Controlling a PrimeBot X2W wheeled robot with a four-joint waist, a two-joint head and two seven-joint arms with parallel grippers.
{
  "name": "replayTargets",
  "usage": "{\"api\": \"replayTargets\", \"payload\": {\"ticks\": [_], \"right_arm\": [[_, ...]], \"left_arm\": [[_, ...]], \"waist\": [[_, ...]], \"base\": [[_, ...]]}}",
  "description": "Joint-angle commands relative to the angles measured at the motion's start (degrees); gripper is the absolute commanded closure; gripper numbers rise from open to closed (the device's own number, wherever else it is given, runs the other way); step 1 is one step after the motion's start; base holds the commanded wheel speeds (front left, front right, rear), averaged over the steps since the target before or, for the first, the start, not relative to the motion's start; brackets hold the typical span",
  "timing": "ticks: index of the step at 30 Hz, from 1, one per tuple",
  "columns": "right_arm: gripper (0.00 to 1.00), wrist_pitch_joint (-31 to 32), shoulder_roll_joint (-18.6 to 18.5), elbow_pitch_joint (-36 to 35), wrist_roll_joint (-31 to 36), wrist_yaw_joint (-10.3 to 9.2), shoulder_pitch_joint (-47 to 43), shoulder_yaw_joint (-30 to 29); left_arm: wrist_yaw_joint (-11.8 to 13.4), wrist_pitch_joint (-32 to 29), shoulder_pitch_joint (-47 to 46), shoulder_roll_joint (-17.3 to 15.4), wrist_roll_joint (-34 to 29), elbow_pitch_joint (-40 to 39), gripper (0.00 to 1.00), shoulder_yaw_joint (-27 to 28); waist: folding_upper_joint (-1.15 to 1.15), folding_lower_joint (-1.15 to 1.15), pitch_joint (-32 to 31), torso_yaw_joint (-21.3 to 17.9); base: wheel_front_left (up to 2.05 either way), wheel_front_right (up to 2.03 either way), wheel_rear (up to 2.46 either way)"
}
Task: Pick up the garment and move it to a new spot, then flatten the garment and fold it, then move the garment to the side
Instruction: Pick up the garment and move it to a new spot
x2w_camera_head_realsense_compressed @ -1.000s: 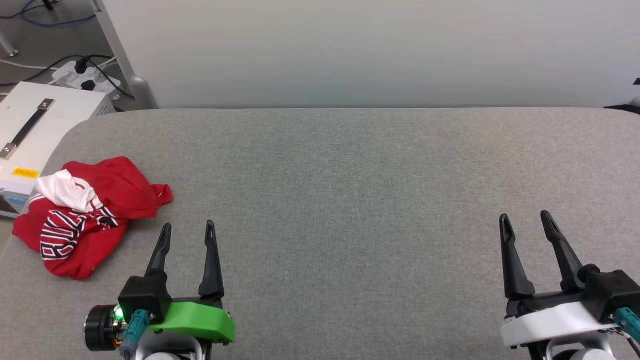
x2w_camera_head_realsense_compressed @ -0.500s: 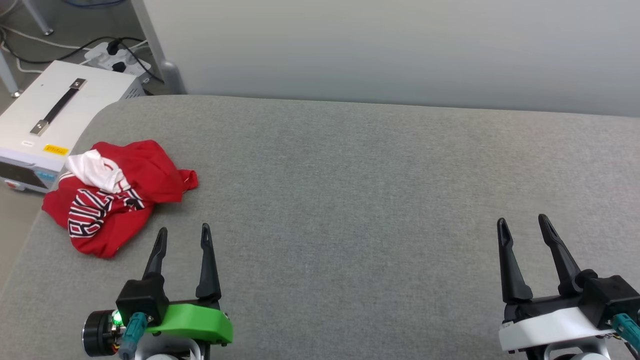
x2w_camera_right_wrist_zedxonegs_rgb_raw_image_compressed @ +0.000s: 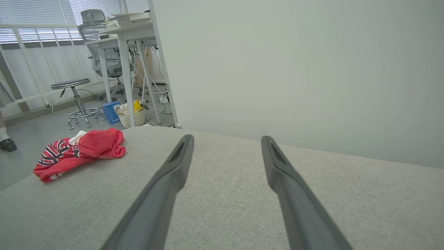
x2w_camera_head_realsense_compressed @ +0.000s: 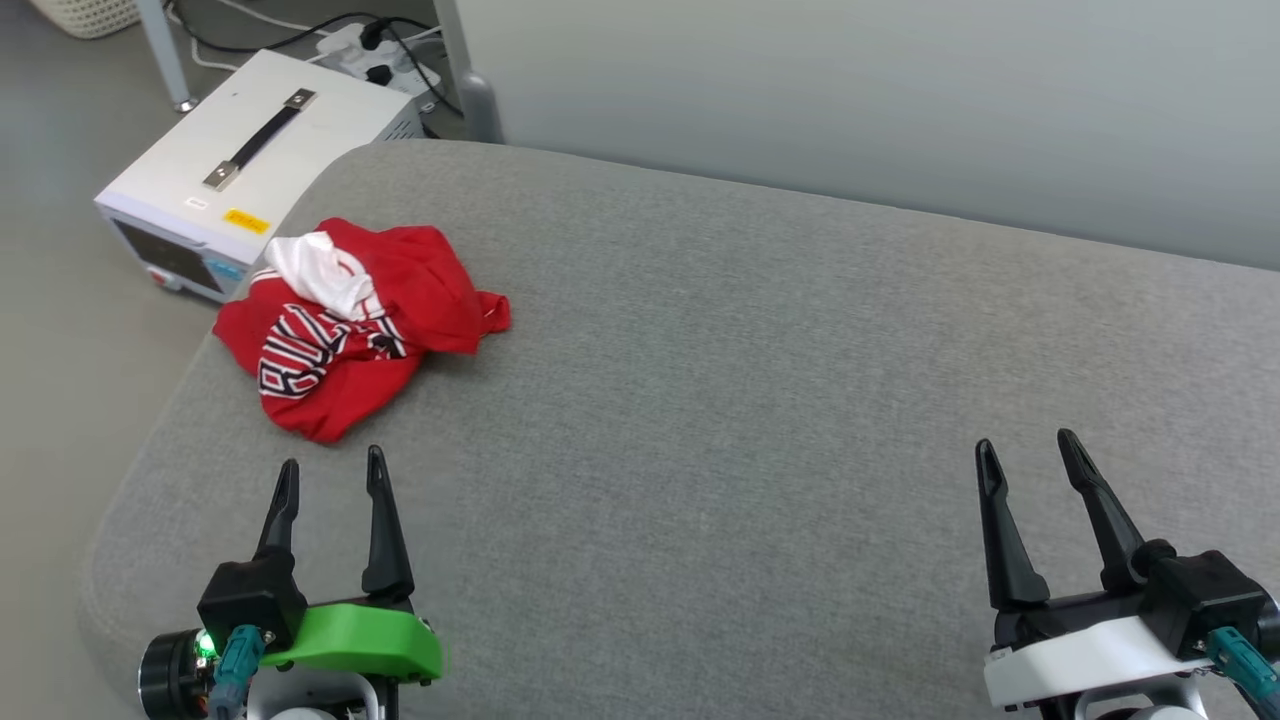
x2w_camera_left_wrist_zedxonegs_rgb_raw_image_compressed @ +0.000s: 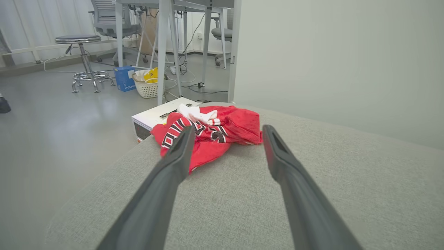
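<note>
Leftward camera shift; garment (x2w_camera_head_realsense_compressed: pixel 400 300) lettering (x2w_camera_head_realsense_compressed: pixel 300 355) half-hidden

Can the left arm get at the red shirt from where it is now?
Probably yes. The left claw is open and points toward the shirt, which lies just ahead of it; nothing stands between them.

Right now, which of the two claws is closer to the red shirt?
The left claw, on the green mount: the red shirt lies crumpled just beyond its fingertips. The right claw, on the white mount, sits far across the grey cushion.
</note>
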State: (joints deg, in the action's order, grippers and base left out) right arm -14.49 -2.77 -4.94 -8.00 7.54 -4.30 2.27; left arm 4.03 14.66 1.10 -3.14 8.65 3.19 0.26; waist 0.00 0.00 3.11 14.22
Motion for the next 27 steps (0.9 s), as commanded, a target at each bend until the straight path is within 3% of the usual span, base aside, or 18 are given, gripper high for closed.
{"api": "replayTargets", "payload": {"ticks": [1, 8, 15, 23, 27], "right_arm": [[0.00, -0.5, -0.1, -0.1, 0.7, -0.05, 0.3, 0.2], [0.00, -0.5, -0.1, -0.2, 1.3, -0.05, 0.8, 1.0], [0.00, -0.5, -0.1, -0.1, 1.5, -0.05, 1.3, 2.0], [0.00, -0.5, -0.1, -0.1, 1.7, -0.05, 1.5, 2.7], [0.00, -0.5, -0.1, -0.3, 2.3, -0.05, 2.0, 2.7]], "left_arm": [[0.2, 0.3, -0.5, 0.3, 0.2, 0.1, 0.00, 0.2], [0.6, 0.3, -0.2, 0.3, 1.4, 0.2, 0.00, 0.8], [0.9, 0.3, 0.5, 0.3, 2.6, 0.0, 0.00, 2.8], [-0.9, 0.3, 0.0, 0.3, 3.6, 0.3, 0.00, 5.0], [-3.9, 0.3, -2.7, 0.3, 3.4, 0.7, 0.00, 7.9]], "waist": [[0.00, 0.00, 0.9, 3.8], [0.00, 0.00, 1.5, 8.6], [0.00, 0.00, 1.7, 10.7], [0.00, 0.00, 2.2, 10.2], [0.00, 0.00, 3.2, 9.0]], "base": [[0.00, 0.00, 0.00], [0.00, 0.00, 0.00], [0.00, 0.00, 0.00], [0.00, 0.00, 0.00], [0.00, 0.00, 0.00]]}}
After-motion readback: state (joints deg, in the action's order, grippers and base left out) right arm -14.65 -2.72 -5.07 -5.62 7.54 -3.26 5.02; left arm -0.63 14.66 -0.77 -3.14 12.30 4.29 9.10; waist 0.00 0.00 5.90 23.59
